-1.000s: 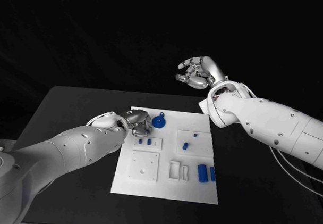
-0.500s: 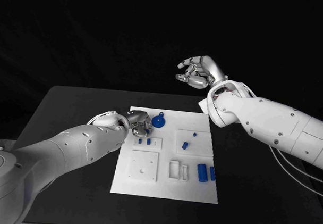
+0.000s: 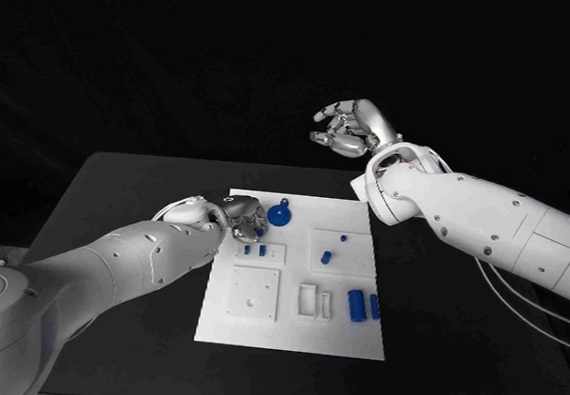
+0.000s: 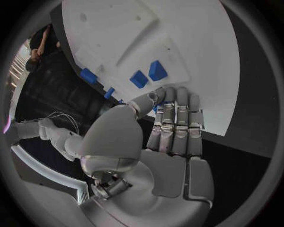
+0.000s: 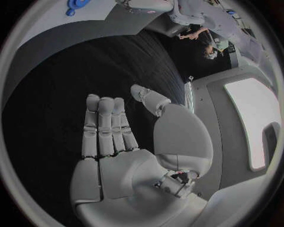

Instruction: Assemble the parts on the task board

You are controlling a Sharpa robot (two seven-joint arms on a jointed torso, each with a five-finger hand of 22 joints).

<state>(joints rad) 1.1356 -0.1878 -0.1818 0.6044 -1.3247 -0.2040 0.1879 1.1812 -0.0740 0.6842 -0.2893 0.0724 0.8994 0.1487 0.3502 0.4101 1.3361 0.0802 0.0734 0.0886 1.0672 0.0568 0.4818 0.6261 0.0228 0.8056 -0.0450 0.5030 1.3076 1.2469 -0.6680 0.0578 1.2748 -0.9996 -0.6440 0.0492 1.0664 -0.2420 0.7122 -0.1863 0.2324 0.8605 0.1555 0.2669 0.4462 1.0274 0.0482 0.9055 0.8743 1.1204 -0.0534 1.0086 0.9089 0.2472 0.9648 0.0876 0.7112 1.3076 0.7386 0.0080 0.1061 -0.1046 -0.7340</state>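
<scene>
The two small blue parts [image 3: 255,249] beside the left hand [image 3: 236,217] now stand clear in their shallow recess on the task board [image 3: 292,335]; half a second ago they were in plain view too. The hand has drawn back slightly, fingers curled in toward the thumb (probably holding a small blue part), so seating may not be finished. The parts are hard, matte, blocky; the board smooth white. The right hand [image 3: 352,129] hangs well above the black tabletop [image 3: 132,239], loosely curled, empty.
</scene>
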